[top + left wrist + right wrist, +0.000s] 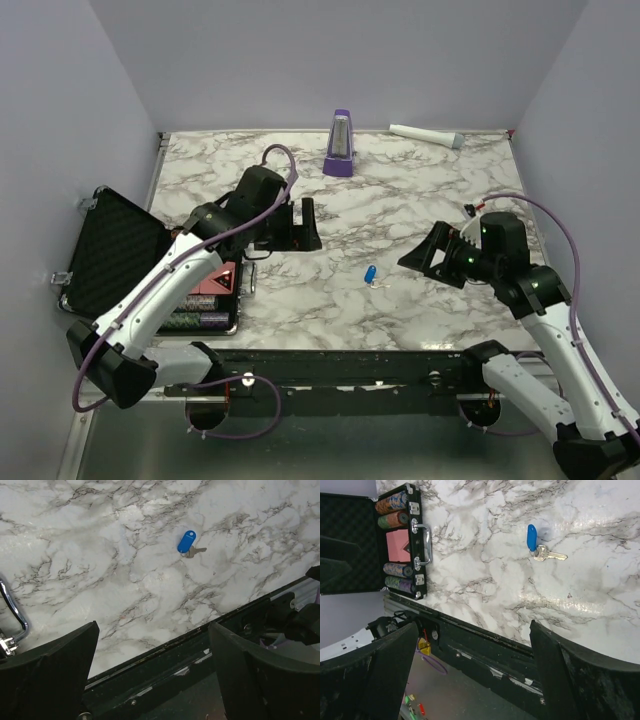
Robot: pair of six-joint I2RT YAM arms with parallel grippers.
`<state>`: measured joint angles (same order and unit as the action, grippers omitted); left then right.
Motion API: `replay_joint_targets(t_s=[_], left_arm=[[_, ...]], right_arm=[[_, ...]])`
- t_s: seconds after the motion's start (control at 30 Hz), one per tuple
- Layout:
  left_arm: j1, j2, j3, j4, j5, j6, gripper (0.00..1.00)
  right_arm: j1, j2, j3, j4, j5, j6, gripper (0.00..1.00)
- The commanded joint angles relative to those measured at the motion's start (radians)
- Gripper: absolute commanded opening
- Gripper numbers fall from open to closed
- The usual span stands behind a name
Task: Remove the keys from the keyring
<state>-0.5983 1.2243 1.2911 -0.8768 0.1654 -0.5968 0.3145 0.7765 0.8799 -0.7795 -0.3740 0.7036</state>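
The keys [372,275] lie on the marble table near its front middle: a bright blue oblong head with a small silvery key beside it. They also show in the left wrist view [187,542] and the right wrist view [533,538]. The keyring [537,553] is a tiny silvery loop where the blue head meets the metal key. My left gripper [297,228] is open and empty, left of and behind the keys. My right gripper [424,252] is open and empty, to the right of the keys. Neither touches them.
An open black case [120,250] with poker chips [395,502] sits at the table's left edge. A purple metronome-shaped block [340,146] and a white cylinder [425,134] stand at the back. The table's dark front rail [170,660] runs in front of both grippers.
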Motion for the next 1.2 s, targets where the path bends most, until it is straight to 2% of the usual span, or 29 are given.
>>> replay_joint_targets(t_s=[0.0, 0.13, 0.37, 0.57, 0.73, 0.83, 1.17], left_arm=[[-0.081, 0.032, 0.094, -0.060, -0.189, -0.020, 0.99], [-0.188, 0.084, 0.143, -0.097, -0.335, -0.047, 0.99], [-0.365, 0.323, 0.358, -0.243, -0.529, -0.098, 0.99], [-0.414, 0.513, 0.516, -0.292, -0.534, -0.107, 0.98], [-0.434, 0.612, 0.557, -0.254, -0.503, -0.095, 0.95], [-0.448, 0.693, 0.620, -0.269, -0.509, -0.107, 0.93], [-0.497, 0.961, 0.836, -0.307, -0.579, -0.162, 0.80]], right_arm=[[0.003, -0.029, 0.037, -0.076, 0.050, -0.019, 1.00], [0.001, -0.066, 0.053, -0.110, 0.113, -0.026, 1.00], [0.001, -0.077, 0.128, -0.219, 0.241, 0.005, 1.00], [0.003, -0.031, 0.214, -0.355, 0.337, 0.017, 1.00], [0.003, -0.006, 0.275, -0.515, 0.558, 0.065, 1.00], [0.003, 0.001, 0.280, -0.579, 0.632, 0.095, 1.00], [0.001, -0.023, 0.274, -0.606, 0.626, 0.128, 1.00]])
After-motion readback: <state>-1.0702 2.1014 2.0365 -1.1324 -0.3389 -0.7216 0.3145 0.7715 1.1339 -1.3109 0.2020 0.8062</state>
